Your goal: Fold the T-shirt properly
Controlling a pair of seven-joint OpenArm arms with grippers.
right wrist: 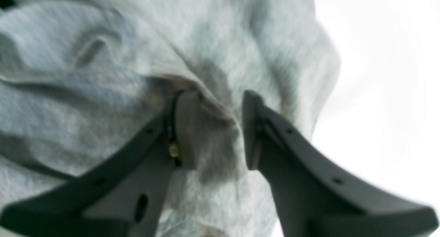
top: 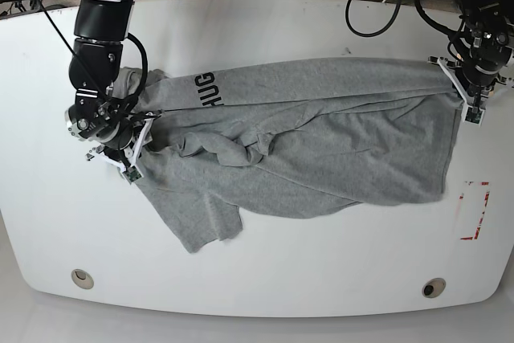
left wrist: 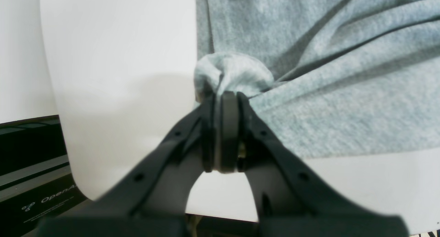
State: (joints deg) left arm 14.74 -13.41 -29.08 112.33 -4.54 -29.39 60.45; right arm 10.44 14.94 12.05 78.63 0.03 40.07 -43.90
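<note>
My left gripper (left wrist: 225,96) is clamped tight on a bunched corner of the T-shirt (top: 321,142), which sprawls rumpled across the white counter (top: 265,279). My right gripper (right wrist: 216,127) straddles a raised fold with its jaws apart. I'd close fully on that fold before pulling, then draw both ends apart evenly to flatten the wrinkles. Only the base view shows the black lettering (top: 207,88) and the whole twisted shape; the wrist views show the grips.
</note>
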